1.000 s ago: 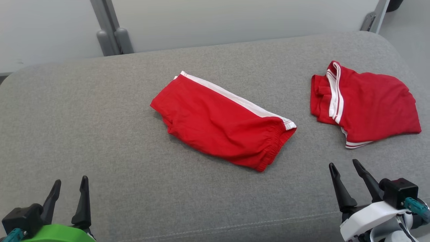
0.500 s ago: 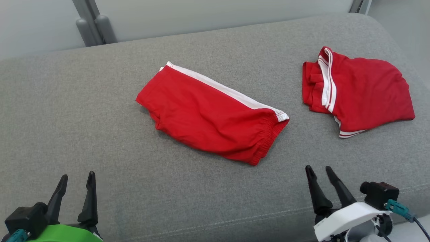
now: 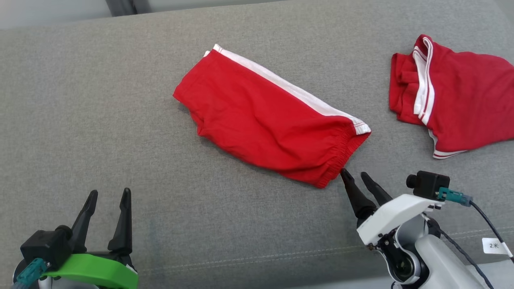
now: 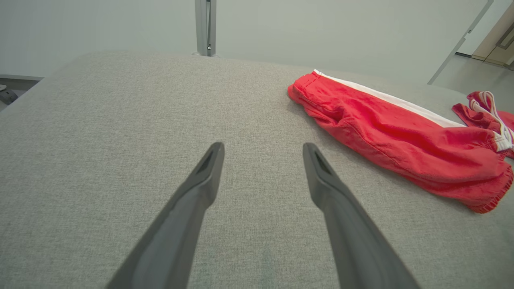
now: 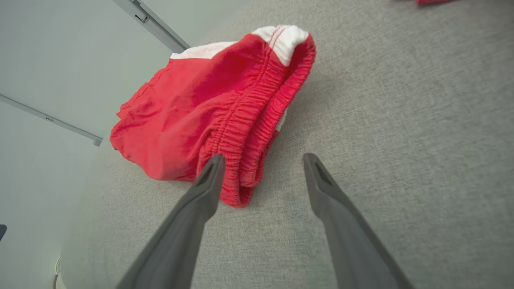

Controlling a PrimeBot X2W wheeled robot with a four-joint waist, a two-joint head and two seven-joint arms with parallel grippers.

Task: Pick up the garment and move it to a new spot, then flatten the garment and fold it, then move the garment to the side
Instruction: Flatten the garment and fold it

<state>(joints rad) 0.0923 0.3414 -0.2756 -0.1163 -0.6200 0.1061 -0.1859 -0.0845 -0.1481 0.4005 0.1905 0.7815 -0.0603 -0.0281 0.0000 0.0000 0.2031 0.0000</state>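
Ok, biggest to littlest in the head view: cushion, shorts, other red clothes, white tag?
1. grey fabric cushion
2. red white-striped shorts
3. crumpled red white-trimmed garment, cut off at the edge, so unsure
4. small white label

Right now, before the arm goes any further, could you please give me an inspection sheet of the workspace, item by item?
Surface: grey padded surface, with a seam along the near edge.
Job's things: red shorts with a white side stripe, lying mid-surface, elastic waistband toward the right arm.
Clutter: second red garment with white trim, to the right, apart from the shorts.
Grippers: left end effector open over bare fabric; right end effector open, tips at the waistband corner, holding nothing.
Cables: black cable with a teal plug, running from the right wrist camera.
Surroundings: pale wall and grey metal post behind the surface.
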